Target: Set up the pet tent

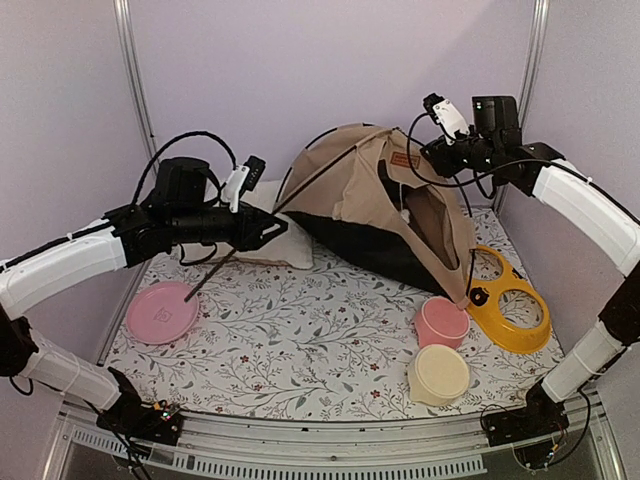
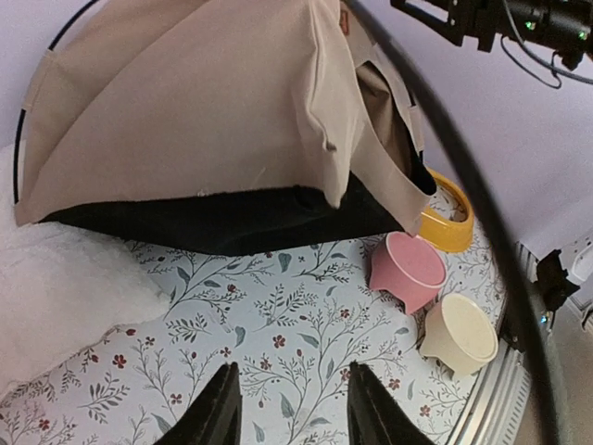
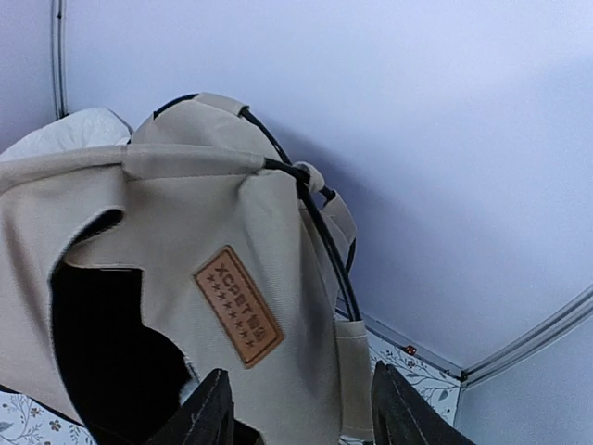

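Right gripper [image 3: 301,373] is standing open by the tent [image 1: 370,200] label [image 3: 238,304]. Left gripper [image 2: 293,369] is hovering open near the loose pole [image 1: 230,262]. Tent is sagging half-raised at the table [image 1: 300,330] rear. Pole-fitting appears to be under way, calling for gripping that pole and seating its end

One piece of writing can be read, on the brown label patch [image 3: 238,304] sewn to the tan pet tent [image 3: 139,213] and seen by the right wrist camera. The letters "XCP" are printed on it in dark capitals, set slantwise along the patch. They are followed by two small marks that cannot be made out. Beneath the letters a row of small stars is printed. The same patch is caught by the top camera — there it is too small to be read.
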Motion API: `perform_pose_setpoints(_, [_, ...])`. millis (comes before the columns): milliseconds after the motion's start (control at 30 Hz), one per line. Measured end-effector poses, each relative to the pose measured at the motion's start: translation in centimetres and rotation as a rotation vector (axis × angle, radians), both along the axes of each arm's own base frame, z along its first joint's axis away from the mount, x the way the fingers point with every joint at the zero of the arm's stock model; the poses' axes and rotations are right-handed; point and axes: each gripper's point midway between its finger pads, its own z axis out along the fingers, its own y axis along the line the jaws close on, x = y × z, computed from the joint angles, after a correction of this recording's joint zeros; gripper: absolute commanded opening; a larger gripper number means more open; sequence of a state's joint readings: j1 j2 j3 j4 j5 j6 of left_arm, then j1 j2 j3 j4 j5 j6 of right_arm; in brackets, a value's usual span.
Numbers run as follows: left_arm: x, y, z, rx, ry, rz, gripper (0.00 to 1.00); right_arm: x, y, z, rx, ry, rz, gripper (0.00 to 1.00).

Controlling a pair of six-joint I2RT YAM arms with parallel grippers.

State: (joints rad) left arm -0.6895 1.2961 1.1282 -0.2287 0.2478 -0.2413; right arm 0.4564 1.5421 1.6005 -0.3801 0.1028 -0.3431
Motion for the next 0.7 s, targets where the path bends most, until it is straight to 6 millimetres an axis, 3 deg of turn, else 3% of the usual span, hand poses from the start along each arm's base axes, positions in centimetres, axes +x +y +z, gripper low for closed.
perform_pose_setpoints(100, [-0.2,-0.4,-0.7,0.007,0.009,-0.001,0.39,0.0,0.0,-0.1,0.031,0.02,-0.004,0.66])
perform_pose_setpoints(333, [0.2,0.0,0.4,-0.008,-0.026,0.035,0.4,-2.2,1.1,0.6,0.162,0.087,0.004,0.77])
perform_pose_setpoints(567, [1.2,2.2,2.0,0.002,-0.087,0.16,0.42,-5.4,0.8,2.5,0.338,0.132,0.001,0.79])
perform_pose_setpoints(700, [1.6,3.7,2.7,0.013,-0.113,0.239,0.45,-6.7,1.5,2.4,0.444,0.193,0.035,0.79])
